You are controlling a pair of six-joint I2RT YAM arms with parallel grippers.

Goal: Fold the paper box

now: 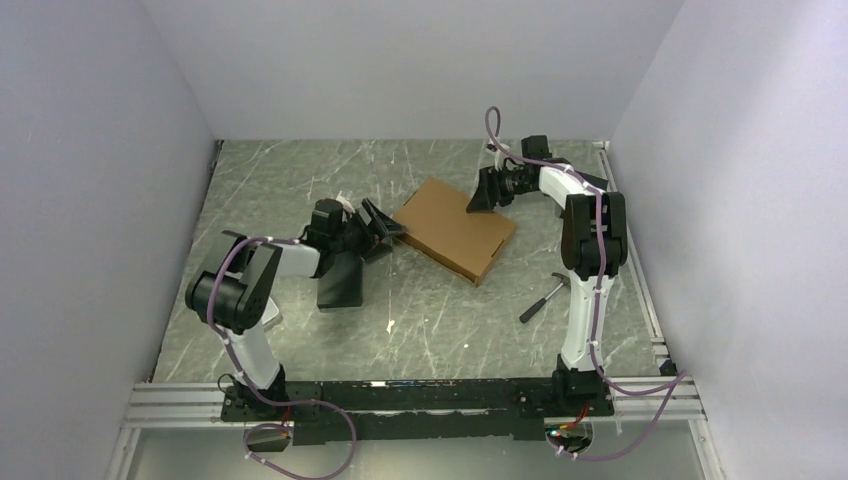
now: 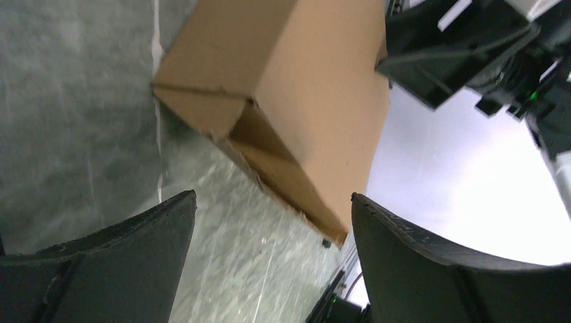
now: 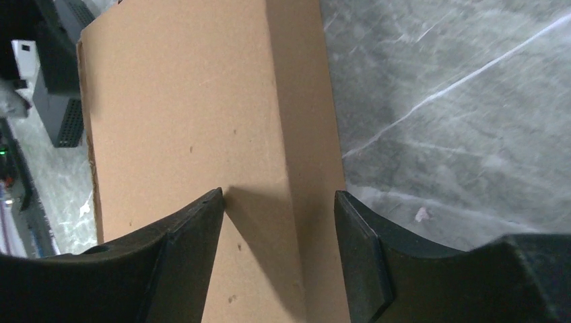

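Note:
The paper box [image 1: 455, 228] lies closed and flat at the middle of the table, a shallow brown cardboard mailer set at an angle. My left gripper [image 1: 385, 228] is open just off its left corner, nothing between the fingers; in the left wrist view the box [image 2: 296, 87] lies ahead of the left gripper [image 2: 274, 195], apart from it. My right gripper [image 1: 478, 198] is at the box's far right edge. In the right wrist view the right gripper [image 3: 279, 192] is closed on that edge of the box [image 3: 188, 114], one fingertip [image 3: 202, 215] on the lid, the other outside the side wall.
A black rectangular block [image 1: 340, 280] sits under the left forearm. A small black-handled tool [image 1: 542, 298] lies beside the right arm's upright link. A white scrap [image 1: 390, 325] is on the marbled tabletop. Walls close in on three sides, and a metal rail [image 1: 400, 400] runs along the near edge.

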